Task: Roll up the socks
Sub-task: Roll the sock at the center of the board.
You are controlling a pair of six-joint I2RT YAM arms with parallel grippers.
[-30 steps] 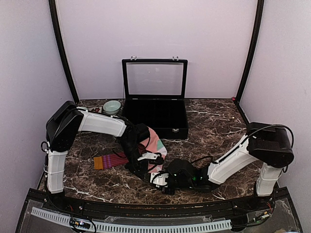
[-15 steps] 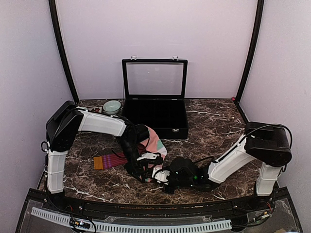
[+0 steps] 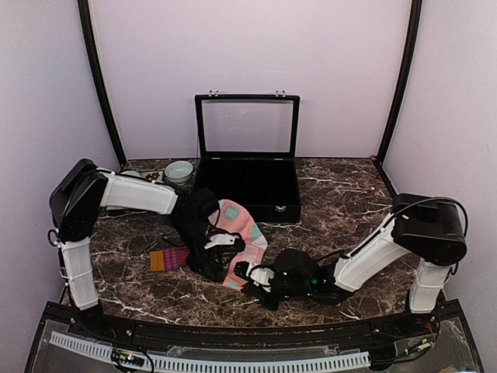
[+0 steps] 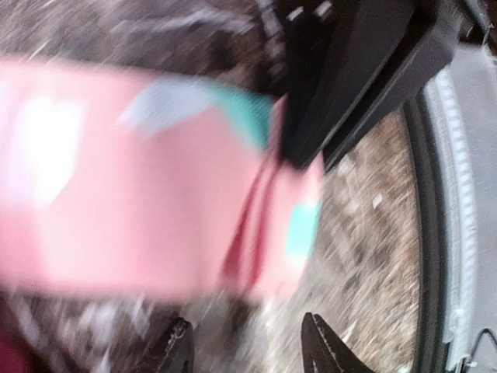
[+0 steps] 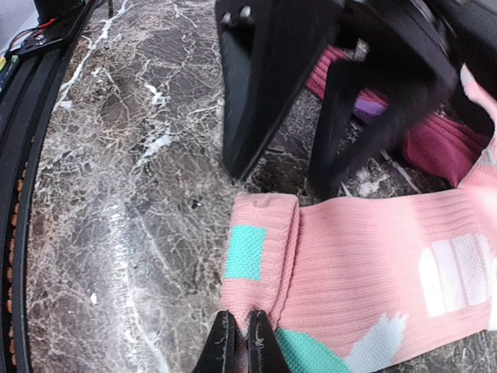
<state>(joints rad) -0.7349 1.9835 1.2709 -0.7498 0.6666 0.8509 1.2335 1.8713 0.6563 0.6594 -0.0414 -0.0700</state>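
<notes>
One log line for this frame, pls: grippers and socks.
right gripper: shut on folded end of pink sock | left gripper: open, beside pink sock | maroon sock: flat on table, not gripped

A dark brown marble-patterned surface with white veining fills the lower half of the top view. Plain pale lilac walls close it in: a back wall, a left wall and a right wall. A curved black pole runs up the left corner and another up the right. A black rail borders the near edge. The light is soft and even.
</notes>
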